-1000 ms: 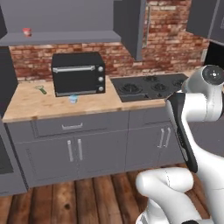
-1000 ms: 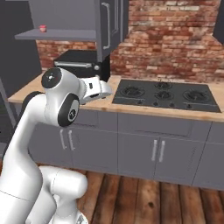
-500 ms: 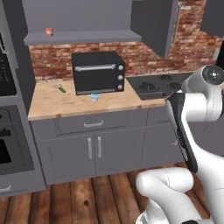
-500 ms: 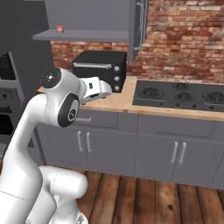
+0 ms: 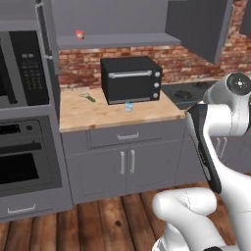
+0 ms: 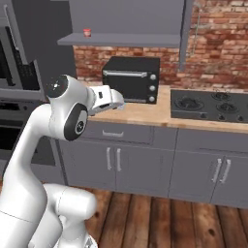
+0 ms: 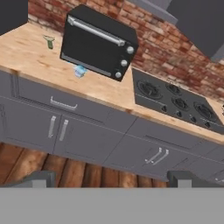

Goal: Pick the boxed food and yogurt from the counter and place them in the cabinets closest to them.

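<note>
The yogurt (image 5: 129, 107), a tiny white cup with a pale blue label, stands on the tan counter (image 5: 93, 115) just in front of a black toaster oven (image 5: 131, 79). The hand view has the yogurt (image 7: 80, 70) at upper left, far from my fingertips (image 7: 40, 178). My gripper (image 7: 111, 179) is open and holds nothing. In the right base view the gripper (image 6: 115, 99) hangs in front of the counter (image 6: 145, 112). Above the oven, a grey upper cabinet (image 5: 117, 41) stands open with its door (image 5: 196, 27) swung out. The boxed food is out of view.
A small red item (image 5: 80, 35) sits on the open cabinet shelf. A green utensil (image 5: 88, 97) lies left of the oven. A black hob (image 6: 213, 104) is set into the counter on the right. A tall unit with a built-in oven (image 5: 24, 147) stands at left.
The whole scene has slid to the right in both base views, so the base has driven left. The arm keeps its pose and the gripper stays open.
</note>
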Robot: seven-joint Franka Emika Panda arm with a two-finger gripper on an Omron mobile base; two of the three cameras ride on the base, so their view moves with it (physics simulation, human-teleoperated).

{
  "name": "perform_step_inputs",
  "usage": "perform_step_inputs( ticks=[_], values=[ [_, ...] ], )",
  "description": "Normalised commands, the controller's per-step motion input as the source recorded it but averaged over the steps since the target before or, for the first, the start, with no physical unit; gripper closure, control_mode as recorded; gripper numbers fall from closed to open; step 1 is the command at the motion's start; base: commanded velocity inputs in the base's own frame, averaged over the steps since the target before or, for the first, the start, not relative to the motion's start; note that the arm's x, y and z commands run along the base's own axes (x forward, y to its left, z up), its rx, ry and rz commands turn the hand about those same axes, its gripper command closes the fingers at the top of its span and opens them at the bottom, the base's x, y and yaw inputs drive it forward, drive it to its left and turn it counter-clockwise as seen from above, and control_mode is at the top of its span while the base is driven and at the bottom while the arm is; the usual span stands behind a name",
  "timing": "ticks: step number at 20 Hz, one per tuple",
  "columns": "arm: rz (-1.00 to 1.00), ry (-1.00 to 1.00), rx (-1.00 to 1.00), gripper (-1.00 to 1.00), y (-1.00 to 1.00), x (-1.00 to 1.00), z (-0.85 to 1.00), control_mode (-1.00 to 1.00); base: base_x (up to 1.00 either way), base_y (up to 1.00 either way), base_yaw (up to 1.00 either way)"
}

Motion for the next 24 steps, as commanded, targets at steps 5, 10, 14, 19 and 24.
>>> perform_step_inputs(
  ticks=[5,10,14,19,24],
  values=[
    [0.0,0.0,0.0,-1.0,0.0,0.0,0.0,1.0,-0.08,0.54,-0.02],
    [0.0,0.0,0.0,-1.0,0.0,0.0,0.0,1.0,-0.08,0.45,-0.02],
    [0.0,0.0,0.0,-1.0,0.0,0.0,0.0,1.0,-0.08,0.3,-0.03],
    [0.0,0.0,0.0,-1.0,0.0,0.0,0.0,1.0,0.0,0.0,0.0],
    [0.0,0.0,0.0,-1.0,0.0,0.0,0.0,1.0,0.1,0.0,0.0]
  ],
)
